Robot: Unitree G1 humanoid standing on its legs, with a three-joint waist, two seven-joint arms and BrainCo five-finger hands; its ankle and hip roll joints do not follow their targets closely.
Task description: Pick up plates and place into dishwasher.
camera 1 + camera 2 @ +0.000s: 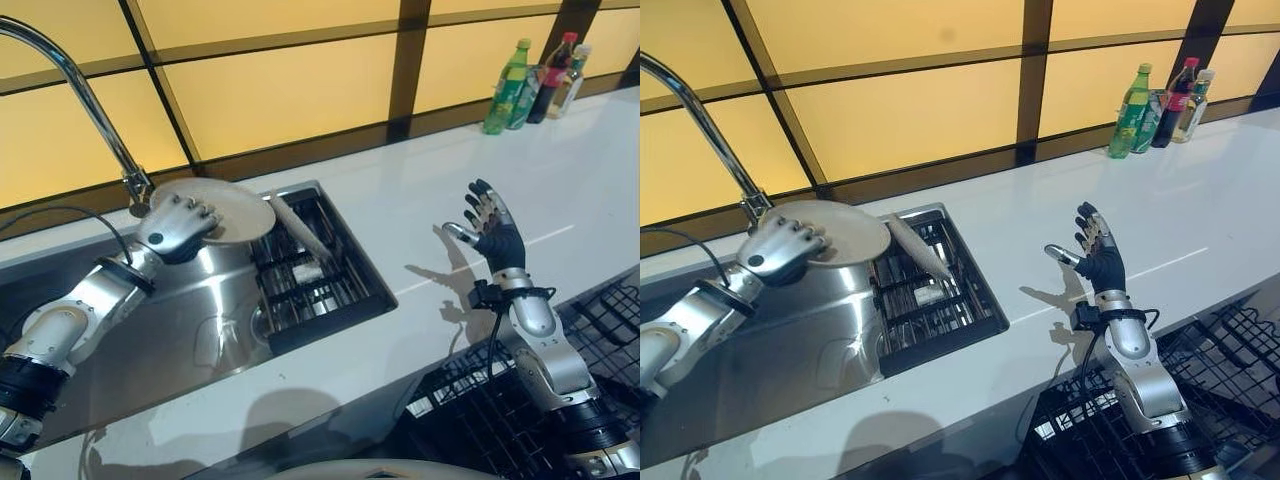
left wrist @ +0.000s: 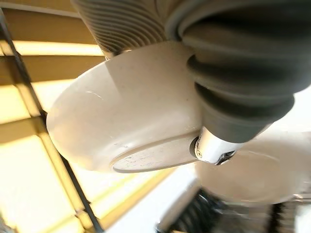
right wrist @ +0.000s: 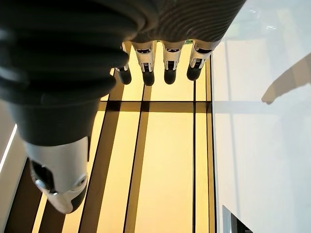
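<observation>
A pale round plate [image 1: 240, 215] hangs level above the steel sink [image 1: 190, 320], and my left hand [image 1: 178, 225] is shut on its near rim. The fingers lie curled over the top. In the left wrist view the thumb [image 2: 214, 148] presses the underside of the plate [image 2: 121, 116]. A second plate [image 1: 300, 228] leans on edge in the black wire rack [image 1: 310, 280] set in the sink's right part. My right hand [image 1: 495, 235] is raised over the white counter, open, fingers [image 3: 165, 63] straight and spread, holding nothing. The black dishwasher basket [image 1: 480, 400] lies below the counter's front edge at lower right.
A tall curved tap [image 1: 80, 90] rises behind the sink, just beyond the held plate. Several bottles [image 1: 520, 85] stand at the back right of the counter [image 1: 560, 170]. A yellow panelled wall runs along the back.
</observation>
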